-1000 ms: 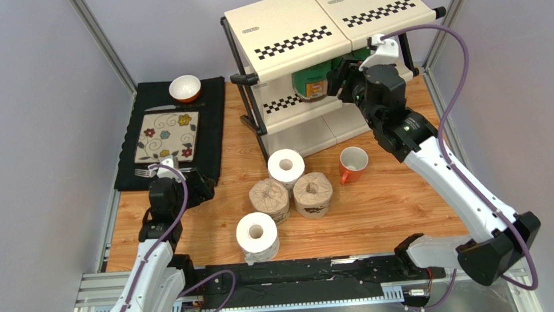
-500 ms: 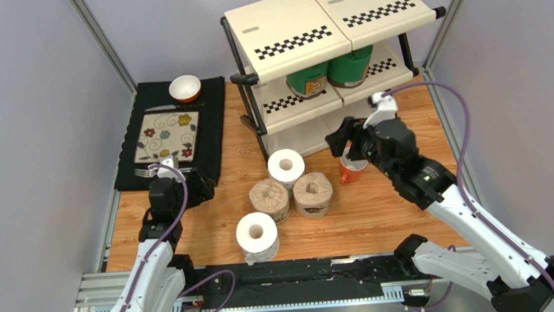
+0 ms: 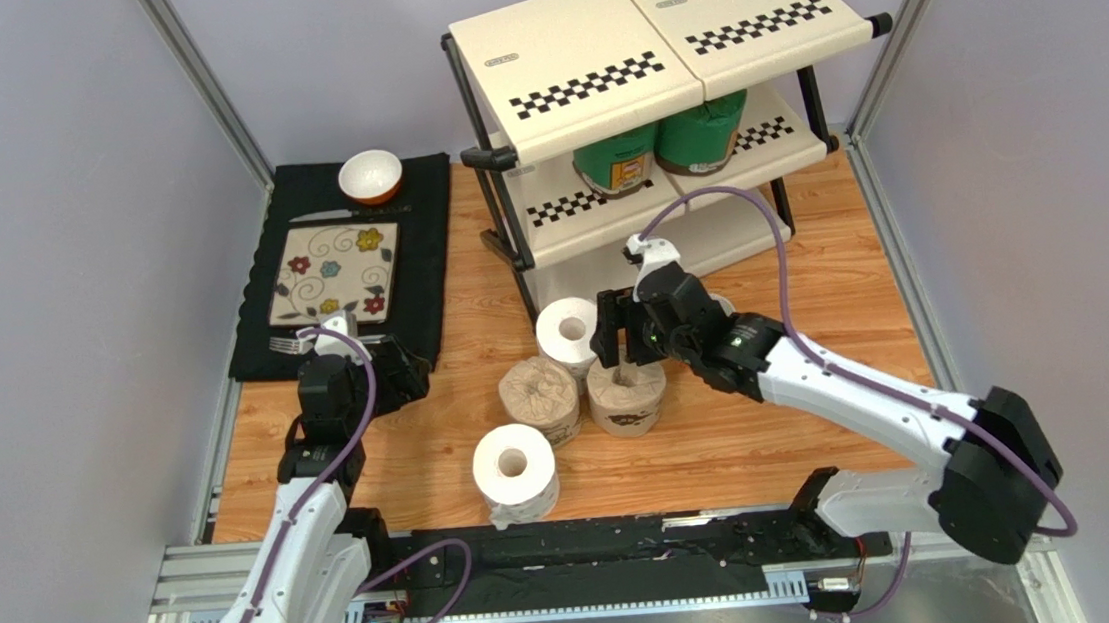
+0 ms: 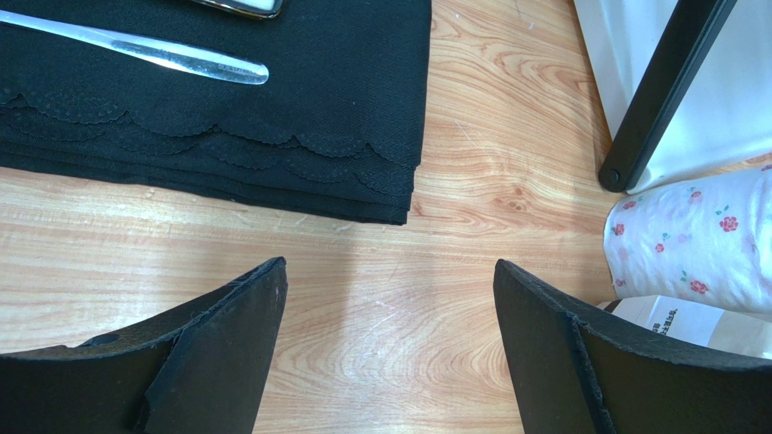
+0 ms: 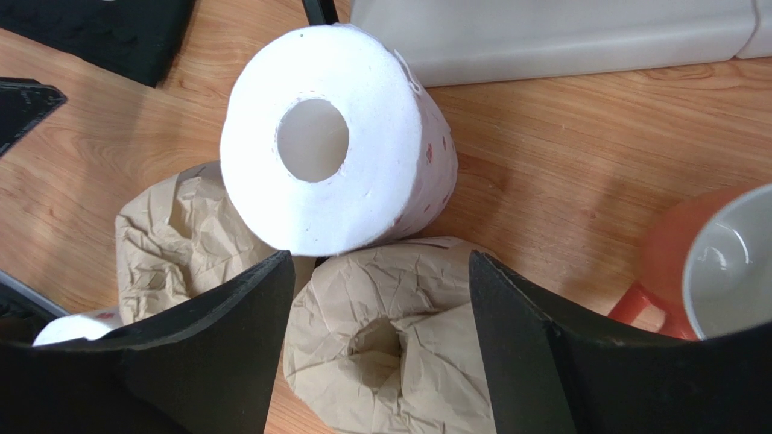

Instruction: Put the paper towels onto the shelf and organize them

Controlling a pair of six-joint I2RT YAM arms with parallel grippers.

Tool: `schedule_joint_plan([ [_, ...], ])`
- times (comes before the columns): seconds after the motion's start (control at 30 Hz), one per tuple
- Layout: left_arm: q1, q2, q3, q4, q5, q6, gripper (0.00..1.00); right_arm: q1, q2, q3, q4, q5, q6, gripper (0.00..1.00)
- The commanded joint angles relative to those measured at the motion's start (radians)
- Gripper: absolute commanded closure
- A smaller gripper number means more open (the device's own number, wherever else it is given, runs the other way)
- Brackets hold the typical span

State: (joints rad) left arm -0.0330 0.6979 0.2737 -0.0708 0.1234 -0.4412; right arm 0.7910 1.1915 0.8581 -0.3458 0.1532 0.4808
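From overhead I see the shelf [image 3: 577,61] in the upper centre of the frame. The left green roll [image 3: 617,162] and the right green roll [image 3: 701,135] sit side by side on its middle tier. The other four paper towels are on the desk [image 3: 429,443] in front of it, mid-frame. The far white roll [image 3: 572,331] stands nearest the shelf, upright on the desk behind the left kraft roll [image 3: 539,394] and the right kraft roll [image 3: 628,391], which touch each other. The near white roll [image 3: 514,470] stands just below them.

My right end effector [image 5: 381,357] hangs over the right kraft roll, jaws released and spread to either side of it, grasping nothing. The orange mug [image 5: 716,271] shows at the right edge of that wrist view.

My left end effector [image 4: 390,353] sits low over bare desk at the lower left of the overhead frame, jaws apart and empty. It is beside the black placemat [image 3: 427,248], which carries the floral plate [image 3: 336,271].
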Motion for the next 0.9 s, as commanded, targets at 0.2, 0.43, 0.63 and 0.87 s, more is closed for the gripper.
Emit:
schedule_joint_plan([
  [0.2,0.004,-0.003,0.018,0.025,0.016,-0.005,0.07,0.004,0.145,0.090,0.159,0.100,-0.015,0.24],
  [0.43,0.004,0.005,0.016,0.032,0.019,-0.005,0.07,0.004,0.218,0.119,0.172,0.147,-0.008,0.24],
  [0.63,0.004,0.006,0.015,0.034,0.022,-0.007,0.07,0.005,0.298,0.153,0.171,0.152,-0.007,0.24],
  [0.87,0.004,0.005,0.010,0.037,0.022,-0.007,0.07,0.005,0.345,0.160,0.172,0.154,0.007,0.28],
])
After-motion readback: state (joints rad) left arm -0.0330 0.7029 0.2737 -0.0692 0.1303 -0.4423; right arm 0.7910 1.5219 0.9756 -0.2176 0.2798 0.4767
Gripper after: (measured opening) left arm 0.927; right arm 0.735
